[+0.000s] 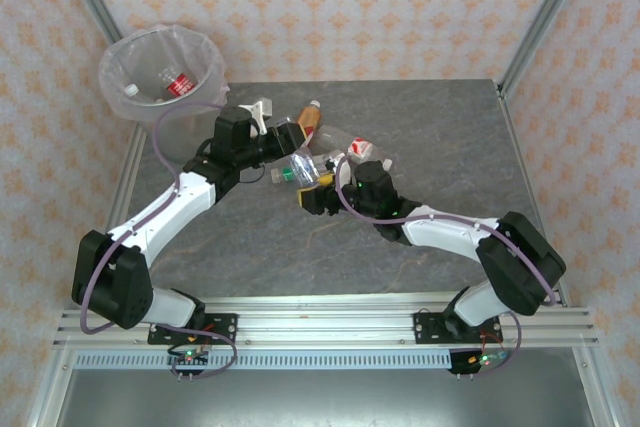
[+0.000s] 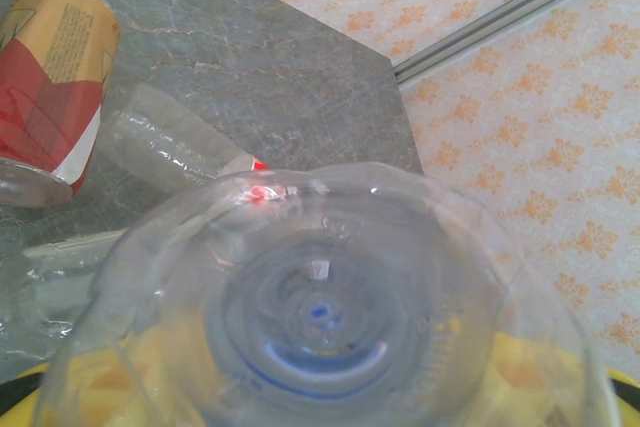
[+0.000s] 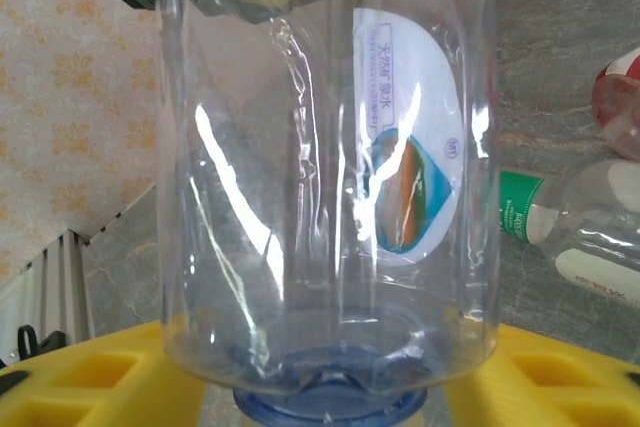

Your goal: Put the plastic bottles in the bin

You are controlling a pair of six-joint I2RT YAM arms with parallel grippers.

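Two robot arms are sharing one clear bottle (image 3: 330,167) above the grey table (image 1: 440,147), a short way to the right of the bin (image 1: 113,75) and nearer the arms' bases than the bin is. The left gripper (image 1: 288,144), reaching in from the bin's side, is closing on the bottle's base end, with its yellow pads showing on either side of the plastic in the left wrist view. The right gripper (image 1: 312,195), on the side of the bottle away from the bin, is flanking the blue-capped neck end with its yellow fingers (image 3: 90,377). Whether they are pressing the bottle or standing free of it cannot be told. The bottle is carrying an oval white label with a blue-and-orange mark. The bin, lined with a crinkly clear bag, is already holding a red-labelled bottle (image 1: 178,84) and a white-capped bottle (image 1: 130,90). More bottles are lying in a loose cluster on the table to the right of the bin. Among them, a brown-and-red-labelled bottle (image 2: 55,77) with a white cap is lying closest to the bin. A green-capped bottle (image 3: 520,205) is lying on its side a little farther from the bin, and a crushed red-and-white bottle (image 1: 357,147) is lying farther still.
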